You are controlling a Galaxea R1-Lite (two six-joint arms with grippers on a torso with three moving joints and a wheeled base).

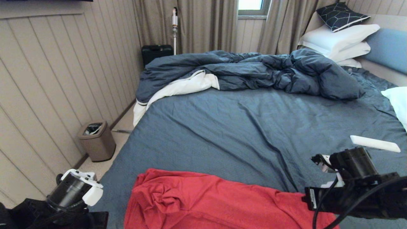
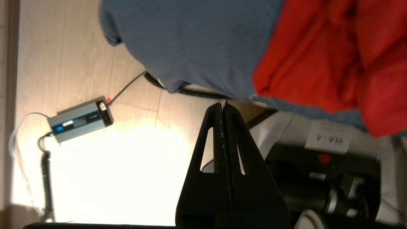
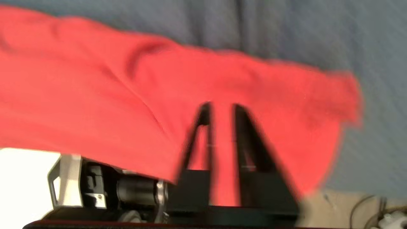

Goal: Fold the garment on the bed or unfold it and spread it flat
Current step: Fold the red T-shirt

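Note:
The red garment (image 1: 203, 203) lies across the near edge of the bed (image 1: 241, 127), bunched into folds at its left end and smoother toward the right. No print shows on it. My left arm (image 1: 74, 190) is off the bed's near left corner. Its gripper (image 2: 224, 103) is shut and empty above the floor, with the garment (image 2: 318, 57) off to one side of it. My right arm (image 1: 353, 181) reaches over the garment's right end. The right gripper (image 3: 220, 106) hangs just above the red cloth (image 3: 127, 95), fingers a little apart with nothing pinched between them.
A rumpled dark blue duvet (image 1: 254, 70) and stacked white pillows (image 1: 340, 39) fill the far side of the bed. A white flat object (image 1: 375, 143) lies on the sheet near my right arm. A brown bin (image 1: 97, 140) stands by the panelled wall. A grey power box (image 2: 79, 119) lies on the floor.

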